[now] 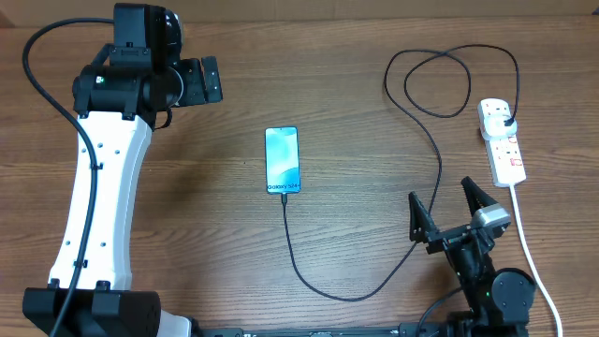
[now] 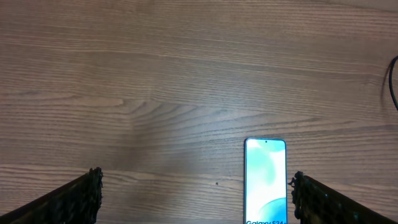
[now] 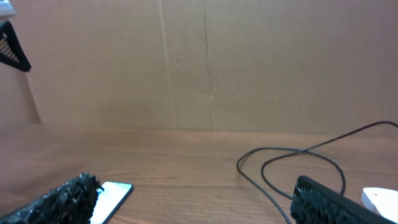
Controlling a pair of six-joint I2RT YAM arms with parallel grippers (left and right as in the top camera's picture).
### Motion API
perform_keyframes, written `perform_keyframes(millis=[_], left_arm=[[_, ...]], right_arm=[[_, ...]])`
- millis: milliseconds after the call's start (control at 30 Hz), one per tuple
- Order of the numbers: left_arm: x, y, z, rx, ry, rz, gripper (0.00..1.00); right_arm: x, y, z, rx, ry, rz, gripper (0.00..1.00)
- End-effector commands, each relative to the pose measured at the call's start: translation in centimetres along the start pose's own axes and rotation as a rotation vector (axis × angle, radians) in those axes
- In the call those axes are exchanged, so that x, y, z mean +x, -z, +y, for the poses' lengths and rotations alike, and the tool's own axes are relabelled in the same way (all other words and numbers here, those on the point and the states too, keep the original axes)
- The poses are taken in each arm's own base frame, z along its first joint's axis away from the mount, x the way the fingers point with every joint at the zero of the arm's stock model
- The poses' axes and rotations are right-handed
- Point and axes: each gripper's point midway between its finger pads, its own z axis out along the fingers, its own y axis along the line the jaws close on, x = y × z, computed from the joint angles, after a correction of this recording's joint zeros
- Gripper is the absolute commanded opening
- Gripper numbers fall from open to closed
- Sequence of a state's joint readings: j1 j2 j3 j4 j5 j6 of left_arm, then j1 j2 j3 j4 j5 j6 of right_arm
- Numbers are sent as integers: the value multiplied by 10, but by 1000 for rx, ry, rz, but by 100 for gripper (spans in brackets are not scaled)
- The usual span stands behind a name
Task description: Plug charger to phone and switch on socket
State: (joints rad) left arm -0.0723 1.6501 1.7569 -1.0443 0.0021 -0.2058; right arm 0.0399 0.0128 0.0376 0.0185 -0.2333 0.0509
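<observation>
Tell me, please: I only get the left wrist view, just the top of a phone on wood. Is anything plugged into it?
Observer: Overhead, the charger meets the phone's bottom edge.
Operator: Where does its other end go?
Observer: Its black plug sits in the socket, on the table's right side.
Operator: Is the other arm nearby?
Observer: The right gripper is open and empty, close to the socket.

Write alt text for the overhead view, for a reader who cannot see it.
A phone lies on a wooden table, the black charger running from its bottom edge to the white socket at right. The left gripper and right gripper are open and empty.
</observation>
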Motion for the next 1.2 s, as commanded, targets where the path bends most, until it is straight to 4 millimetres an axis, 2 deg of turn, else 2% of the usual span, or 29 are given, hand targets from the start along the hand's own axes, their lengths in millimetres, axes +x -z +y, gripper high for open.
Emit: perform_keyframes(millis=[0,200,1167], left_arm=[[-1,-1,-1,-8,-24,-1,100],[-1,-1,-1,-9,-24,-1,100],[-1,-1,-1,-9,-24,-1,100]], right_arm=[[12,-1,2,-17,3,19,100],[33,1,0,-7,33,103,100],[33,1,-12,59,35,104,100]])
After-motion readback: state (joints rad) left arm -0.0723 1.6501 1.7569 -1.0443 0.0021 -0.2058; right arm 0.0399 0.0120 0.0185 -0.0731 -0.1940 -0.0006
